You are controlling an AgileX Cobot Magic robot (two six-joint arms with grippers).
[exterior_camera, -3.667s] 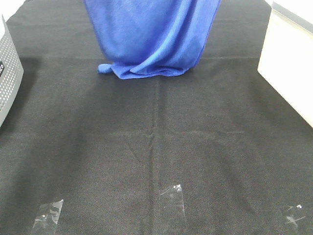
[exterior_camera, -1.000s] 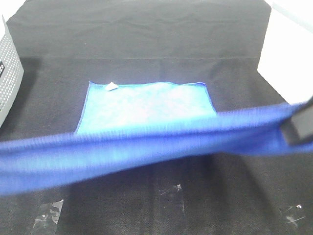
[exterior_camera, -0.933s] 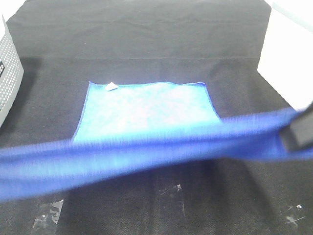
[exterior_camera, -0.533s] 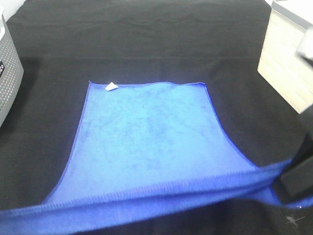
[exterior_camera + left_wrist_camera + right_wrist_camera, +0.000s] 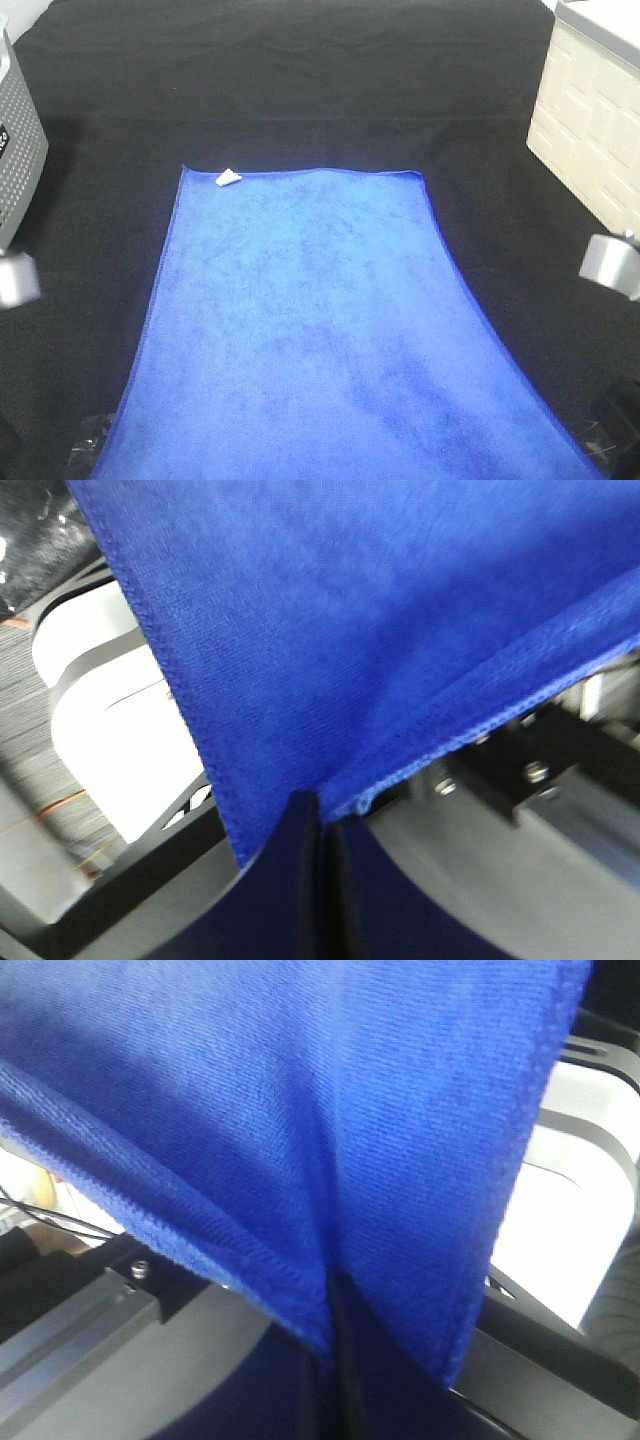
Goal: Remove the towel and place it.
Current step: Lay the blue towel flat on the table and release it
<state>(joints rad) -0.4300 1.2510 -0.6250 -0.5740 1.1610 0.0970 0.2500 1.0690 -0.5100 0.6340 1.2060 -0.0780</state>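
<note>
While holding both near corners pinched, lower them evenly and together, so as to lay the last strip of the towel (image 5: 320, 330) onto the black cloth (image 5: 300, 70) with no fold or ripple. Hold a light, equal pull outward between the two grippers; let go only after setting the hem down, and open straight, without dragging. Judged nearly done: spread flat and smooth ahead of both grippers, reaching well away from them to a straight far edge, with only the pinched corners likely lifted off the surface. Clamped by the left gripper (image 5: 322, 815), jaws pressed together over the stitched hem at one corner; clamped the same way by the right gripper (image 5: 335, 1305) at the other. Bright royal blue, with a fine soft nap and a neat stitched border along every visible edge; slightly darker in a patch nearer the right gripper. Marked by a small white tag (image 5: 229, 178) at the far corner on the left gripper's side, well apart from both grippers
</note>
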